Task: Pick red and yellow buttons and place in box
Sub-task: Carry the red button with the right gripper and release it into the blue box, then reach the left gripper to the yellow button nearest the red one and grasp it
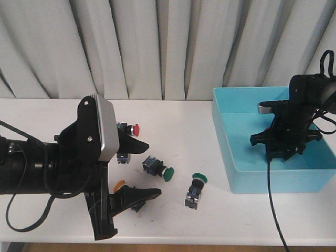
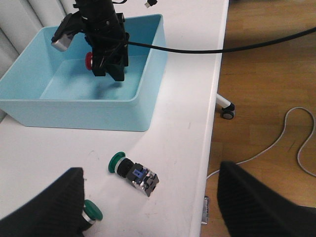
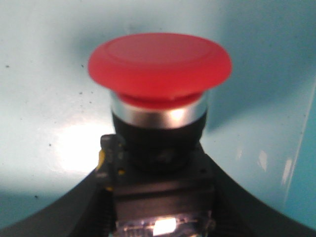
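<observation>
Right now the right tool (image 1: 286,149) hangs inside the turquoise box (image 1: 231,152), which sits at the bench's (image 1: 184,115) right end, and it is clenched on one red button (image 3: 159,84), cap clear of the box floor. The left tool (image 1: 137,170) hovers over the bench's front left part with its fingers spread wide and nothing between them. Out on the bench lie five more switches. One red-capped button (image 1: 131,129) lies behind the left tool, toward the back edge, near a switch whose cap is hidden. One yellow-capped button (image 1: 119,184) is partly hidden under that tool. Two green-capped buttons lie near the middle: one (image 1: 158,168) just beside the left tool, the other (image 1: 196,190) nearer the box.
</observation>
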`<state>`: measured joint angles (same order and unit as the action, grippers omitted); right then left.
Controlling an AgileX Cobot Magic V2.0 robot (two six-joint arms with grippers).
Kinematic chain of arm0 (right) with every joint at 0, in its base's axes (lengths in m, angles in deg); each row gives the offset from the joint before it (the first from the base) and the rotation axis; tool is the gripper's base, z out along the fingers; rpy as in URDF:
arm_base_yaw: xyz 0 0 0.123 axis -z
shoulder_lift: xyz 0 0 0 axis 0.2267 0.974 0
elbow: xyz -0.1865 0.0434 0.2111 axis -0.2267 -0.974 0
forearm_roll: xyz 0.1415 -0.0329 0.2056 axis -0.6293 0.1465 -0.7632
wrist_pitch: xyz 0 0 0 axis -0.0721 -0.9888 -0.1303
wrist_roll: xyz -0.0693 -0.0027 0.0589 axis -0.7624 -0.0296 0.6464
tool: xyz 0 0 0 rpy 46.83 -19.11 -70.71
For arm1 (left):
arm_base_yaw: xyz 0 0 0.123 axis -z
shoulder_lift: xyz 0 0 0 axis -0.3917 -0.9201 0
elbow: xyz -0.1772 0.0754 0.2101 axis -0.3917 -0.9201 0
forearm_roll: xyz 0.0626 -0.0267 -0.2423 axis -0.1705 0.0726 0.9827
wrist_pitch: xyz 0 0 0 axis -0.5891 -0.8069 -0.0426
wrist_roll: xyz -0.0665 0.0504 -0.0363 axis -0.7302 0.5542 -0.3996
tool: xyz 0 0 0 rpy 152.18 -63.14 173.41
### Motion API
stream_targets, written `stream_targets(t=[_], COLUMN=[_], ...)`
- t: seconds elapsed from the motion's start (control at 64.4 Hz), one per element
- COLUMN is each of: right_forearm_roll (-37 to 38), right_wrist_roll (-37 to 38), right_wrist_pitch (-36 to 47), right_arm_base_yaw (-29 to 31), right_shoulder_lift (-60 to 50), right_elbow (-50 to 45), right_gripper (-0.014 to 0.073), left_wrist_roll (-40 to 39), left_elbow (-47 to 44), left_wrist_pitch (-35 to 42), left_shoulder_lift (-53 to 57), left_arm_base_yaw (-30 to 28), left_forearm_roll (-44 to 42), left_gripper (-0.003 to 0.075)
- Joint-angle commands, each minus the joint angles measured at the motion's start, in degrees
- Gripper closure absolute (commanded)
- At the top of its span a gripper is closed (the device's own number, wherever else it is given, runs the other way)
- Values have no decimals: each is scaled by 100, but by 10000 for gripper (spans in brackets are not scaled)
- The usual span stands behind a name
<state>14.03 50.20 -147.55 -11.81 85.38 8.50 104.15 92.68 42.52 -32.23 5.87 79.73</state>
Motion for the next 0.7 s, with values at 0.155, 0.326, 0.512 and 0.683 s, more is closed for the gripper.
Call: stream_targets(t=[0.155, 0.326, 0.512, 0.683], right_forearm_roll=[37, -10, -29, -34], right_wrist_roll=[14, 74, 52, 93], right_wrist_pitch=[127, 220, 265, 753], right_arm_base_yaw=[40, -7, -425, -971], right_shoulder_lift=[-336, -553, -1344, -2393], right_elbow=[169, 169, 114, -498], right_gripper=[152, 153, 155, 155], left_wrist_roll=[-46, -40, -40, -50], left_elbow=[150, 150, 150, 150], left_wrist_pitch=[11, 83, 396, 800], left_shoulder_lift=[131, 131, 131, 131], left_arm_base_yaw=[18, 18, 18, 18], left_forearm_roll=[243, 243, 237, 237], left_gripper=[183, 183, 183, 183])
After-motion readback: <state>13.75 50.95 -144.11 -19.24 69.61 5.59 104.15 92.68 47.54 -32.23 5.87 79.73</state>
